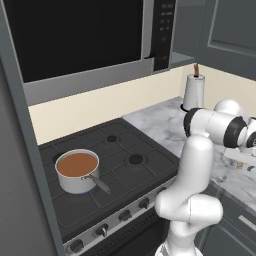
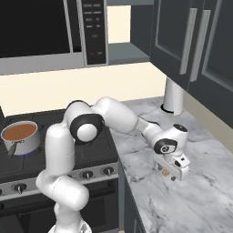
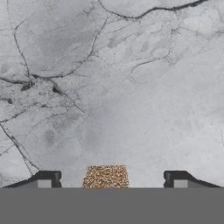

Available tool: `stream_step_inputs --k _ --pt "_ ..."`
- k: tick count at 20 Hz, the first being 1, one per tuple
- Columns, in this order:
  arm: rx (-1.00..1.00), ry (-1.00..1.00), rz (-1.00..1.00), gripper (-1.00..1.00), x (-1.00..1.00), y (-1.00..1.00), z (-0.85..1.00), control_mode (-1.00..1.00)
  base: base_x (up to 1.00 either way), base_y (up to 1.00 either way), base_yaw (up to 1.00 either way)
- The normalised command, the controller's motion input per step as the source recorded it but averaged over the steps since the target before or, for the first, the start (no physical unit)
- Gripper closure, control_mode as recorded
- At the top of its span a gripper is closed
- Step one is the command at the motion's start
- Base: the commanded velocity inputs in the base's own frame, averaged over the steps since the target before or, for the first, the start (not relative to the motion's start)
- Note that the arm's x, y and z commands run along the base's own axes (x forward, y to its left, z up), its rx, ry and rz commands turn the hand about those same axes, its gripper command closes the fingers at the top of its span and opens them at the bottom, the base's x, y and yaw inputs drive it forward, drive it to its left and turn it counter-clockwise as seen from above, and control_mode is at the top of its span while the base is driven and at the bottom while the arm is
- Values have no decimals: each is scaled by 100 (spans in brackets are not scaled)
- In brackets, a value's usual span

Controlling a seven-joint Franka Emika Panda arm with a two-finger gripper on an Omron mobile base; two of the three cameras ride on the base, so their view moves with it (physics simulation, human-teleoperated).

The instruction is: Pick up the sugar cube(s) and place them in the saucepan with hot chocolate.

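Note:
A brown-speckled sugar cube (image 3: 105,176) lies on the grey marble counter (image 3: 131,87). My gripper (image 3: 111,179) is lowered over it, open, with one dark fingertip (image 3: 46,179) on each side and a gap between each tip and the cube. From the right base view the hand (image 2: 169,175) hangs just above the counter with the small brown cube (image 2: 164,172) under it. The saucepan (image 1: 76,170), shiny steel with brown liquid and a short grey handle, sits on the stove's front left burner, far to the left of the gripper; it is also in the right base view (image 2: 20,136).
A black gas stove (image 1: 125,165) with knobs along its front lies left of the counter. A tall white paper-towel roll (image 1: 193,92) stands at the counter's back wall. A microwave (image 1: 75,35) and dark cabinets (image 2: 200,41) hang overhead.

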Motion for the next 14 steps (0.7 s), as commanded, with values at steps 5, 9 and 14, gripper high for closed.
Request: stream_step_inputs --k 5,9,14 --pt "2 0 0 100 0 0 -2 -100 0 0 0" --pt "0 0 1 100 0 0 -1 -100 0 0 0" --pt "-2 0 5 100 -12 51 0 -100 0 0 0"
